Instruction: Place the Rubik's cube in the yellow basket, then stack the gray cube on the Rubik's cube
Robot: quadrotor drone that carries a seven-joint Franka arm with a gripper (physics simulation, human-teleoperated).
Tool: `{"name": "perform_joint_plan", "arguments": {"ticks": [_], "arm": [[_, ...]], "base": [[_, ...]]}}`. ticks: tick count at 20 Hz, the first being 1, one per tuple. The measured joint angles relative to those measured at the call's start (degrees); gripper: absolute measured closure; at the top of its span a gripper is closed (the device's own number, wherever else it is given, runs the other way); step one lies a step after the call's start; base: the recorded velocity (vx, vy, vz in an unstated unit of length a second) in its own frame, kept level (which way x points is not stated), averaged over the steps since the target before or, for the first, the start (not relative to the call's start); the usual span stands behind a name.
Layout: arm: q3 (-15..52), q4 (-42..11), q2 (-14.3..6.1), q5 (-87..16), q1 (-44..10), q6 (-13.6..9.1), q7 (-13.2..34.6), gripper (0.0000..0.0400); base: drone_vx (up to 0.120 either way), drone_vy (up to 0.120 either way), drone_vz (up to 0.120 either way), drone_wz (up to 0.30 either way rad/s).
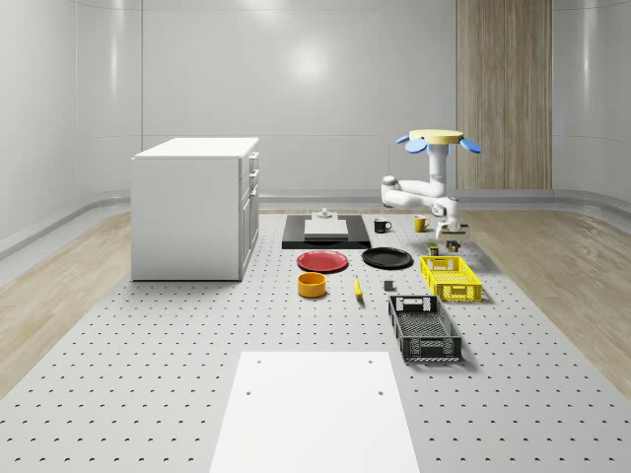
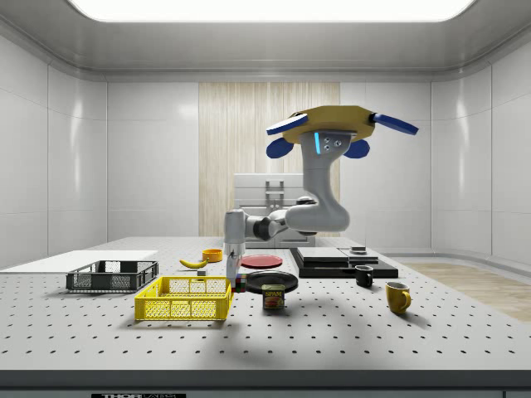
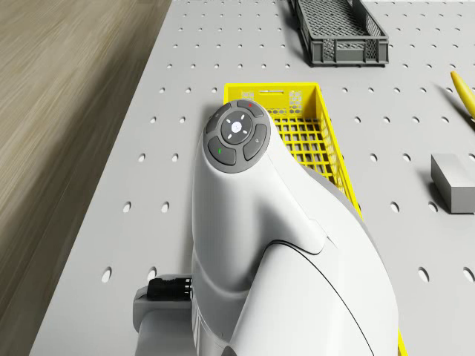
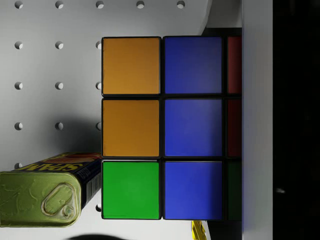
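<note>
In the whole-scene view, the gray cube [image 1: 388,287] lies on the table [image 1: 148,374] well to the gripper's [image 1: 453,239] left and nearer the camera, small and hard to make out. In the wrist view the Rubik's cube [image 4: 162,127] sits directly under the gripper and very close. Its orange, green and blue squares are plain, but its red-and-green column is partly covered by a pale and then a dark band. A tin can [image 4: 45,190] lies just beside the cube, cut off by the frame. The drone [image 1: 437,139] hovers above the table beyond the far end of the yellow basket [image 1: 451,292]. The arm [image 1: 419,191] drops from it, runs sideways, then bends so the gripper points straight down by that end. Whether the gripper is open, or grasps the cube, cannot be told.
</note>
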Motion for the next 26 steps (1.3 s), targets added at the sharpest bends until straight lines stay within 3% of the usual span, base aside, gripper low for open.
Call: {"name": "perform_joint_plan", "arguments": {"ticks": [12,19,26], "arm": [[0.05,0.02,-0.69,0.27,-0.11,0.63,0.08,0.0075],[0.07,0.03,-1.00,0.40,-0.16,0.93,0.11,0.0075],[0.09,0.03,-1.27,0.51,-0.20,1.18,0.14,0.0075]], "base": [[0.120,-0.003,0.000,0.000],[0.120,-0.120,0.000,0.000],[0.120,-0.040,0.000,0.000]]}}
